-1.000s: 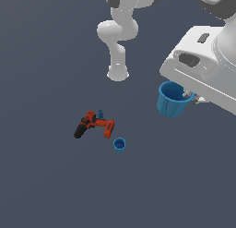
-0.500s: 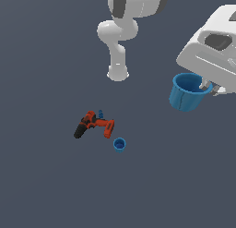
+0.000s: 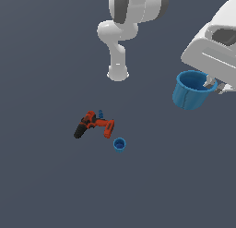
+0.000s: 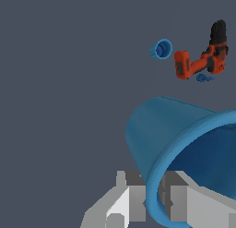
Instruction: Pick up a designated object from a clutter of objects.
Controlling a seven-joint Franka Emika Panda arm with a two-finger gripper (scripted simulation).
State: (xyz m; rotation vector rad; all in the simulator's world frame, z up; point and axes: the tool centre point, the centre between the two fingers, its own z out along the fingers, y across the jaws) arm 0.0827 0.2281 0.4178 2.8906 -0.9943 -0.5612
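Note:
The large blue cup hangs in the air at the exterior view's right, tilted, with my gripper shut on its thick rim. In the wrist view the large blue cup fills the foreground, and its rim sits between my grey fingers. On the floor lie the red-and-black power drill, the small blue cup beside it and a tiny blue piece. The wrist view shows the drill, the small cup and the tiny piece far from the gripper.
The arm's white base stands behind the drill. The floor is a plain dark grey surface.
The gripper has carried the large blue cup upward and toward the exterior view's right, tilting it more. The drill, small cup and tiny piece have not moved.

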